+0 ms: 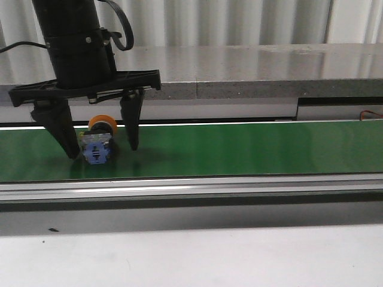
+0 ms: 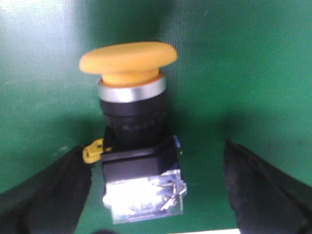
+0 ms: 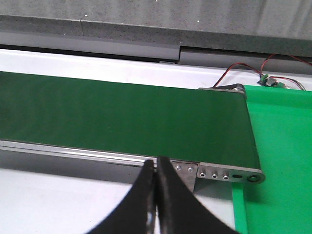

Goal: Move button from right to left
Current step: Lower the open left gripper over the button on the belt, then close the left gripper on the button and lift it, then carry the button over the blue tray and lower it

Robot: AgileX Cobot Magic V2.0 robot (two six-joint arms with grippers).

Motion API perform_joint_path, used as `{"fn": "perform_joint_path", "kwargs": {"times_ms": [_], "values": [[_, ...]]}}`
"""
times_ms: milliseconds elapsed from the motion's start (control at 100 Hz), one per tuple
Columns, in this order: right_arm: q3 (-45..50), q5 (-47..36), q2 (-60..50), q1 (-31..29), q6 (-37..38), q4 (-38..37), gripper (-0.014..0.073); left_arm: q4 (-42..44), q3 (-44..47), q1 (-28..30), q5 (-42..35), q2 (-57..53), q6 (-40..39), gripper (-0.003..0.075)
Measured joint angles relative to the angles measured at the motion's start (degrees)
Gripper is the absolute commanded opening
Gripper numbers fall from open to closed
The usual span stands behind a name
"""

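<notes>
The button [image 1: 97, 143] lies on the green belt [image 1: 239, 149] at the left, its yellow head toward the back and its blue contact block toward the front. My left gripper [image 1: 103, 149] is open, its fingers down on either side of the button, not closed on it. In the left wrist view the button [image 2: 131, 122] shows a yellow head, black collar and clear block between the two black fingers [image 2: 44, 195], with a gap on the right side. My right gripper [image 3: 156, 168] is shut and empty, off the belt near its right end. It is out of the front view.
A grey stone ledge [image 1: 251, 66] runs behind the belt. A metal rail [image 1: 239, 185] runs along the belt's front edge, with white table in front. At the belt's right end are a bracket with screws [image 3: 219, 171], a bright green mat [image 3: 278, 161] and loose wires [image 3: 265, 78].
</notes>
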Motion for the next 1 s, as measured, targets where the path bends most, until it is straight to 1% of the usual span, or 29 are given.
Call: {"fn": "perform_joint_path", "kwargs": {"times_ms": [20,90,110,130,210,260,320,520,610,780,1000], "values": [[0.00,0.00,0.00,0.00,0.00,0.00,-0.0068,0.16,0.00,0.00,0.00,-0.01,-0.01,0.0392],[0.00,0.00,0.00,0.00,0.00,0.00,-0.0068,0.42,-0.09,0.00,0.12,-0.01,-0.25,0.0253],[0.00,0.00,0.00,0.00,0.00,0.00,-0.0068,0.84,-0.09,0.00,0.21,-0.01,-0.25,0.0229],[0.00,0.00,0.00,0.00,0.00,0.00,-0.0068,0.84,-0.09,0.00,0.24,-0.01,-0.37,0.0181],[0.00,0.00,0.00,0.00,0.00,0.00,-0.0068,1.16,-0.09,0.00,0.71,-0.01,-0.47,0.0085],[0.00,0.00,0.00,0.00,0.00,0.00,-0.0068,1.78,-0.19,0.00,1.14,-0.01,-0.58,0.0054],[0.00,0.00,0.00,0.00,0.00,0.00,-0.0068,2.42,-0.13,0.00,1.59,-0.01,-0.58,0.0041],[0.00,-0.08,0.00,0.00,0.00,0.00,-0.0068,4.10,-0.13,0.12,2.72,-2.15,-0.58,0.0042],[0.00,-0.08,0.00,0.00,0.00,0.00,-0.0068,4.34,-0.13,1.44,3.09,-4.21,0.48,0.0042],[0.00,-0.08,0.00,0.00,0.00,0.00,-0.0068,4.79,-0.13,6.74,4.82,-6.99,4.54,0.0042],[0.00,-0.08,0.00,0.00,0.00,0.00,-0.0068,5.13,-0.13,16.06,6.59,-8.31,11.83,0.0042]]}}
